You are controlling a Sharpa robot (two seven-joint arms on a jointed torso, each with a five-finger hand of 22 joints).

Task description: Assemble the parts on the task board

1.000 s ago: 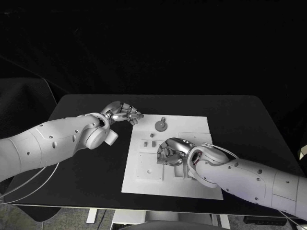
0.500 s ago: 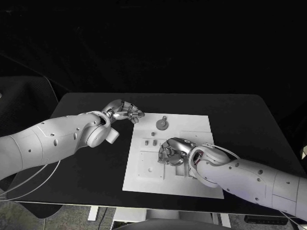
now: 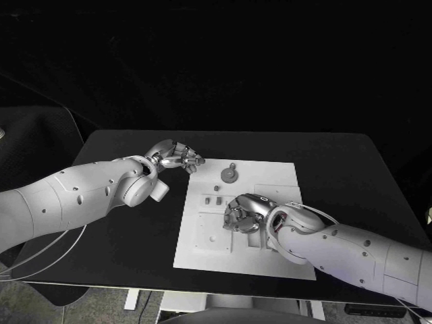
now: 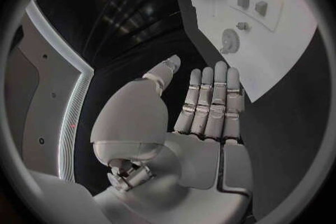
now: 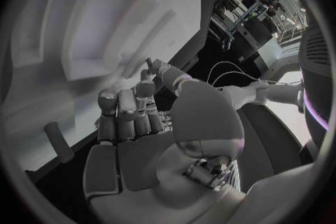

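Looks early: small parts (image 3: 212, 200) lie loose on the task board (image 3: 275, 177). Left hand (image 3: 174, 158) hovers empty, fingers straight; can't tell what the right hand (image 3: 240, 214) grips.

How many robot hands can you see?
2. The left robot hand hovers off the white board's far left corner; the right robot hand is above the board's middle, maybe hiding small parts.

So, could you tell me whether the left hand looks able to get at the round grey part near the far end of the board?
Probably yes. The left hand is open beside the board's far corner, the round part lies uncovered close by, and the right hand works nearer the robot.
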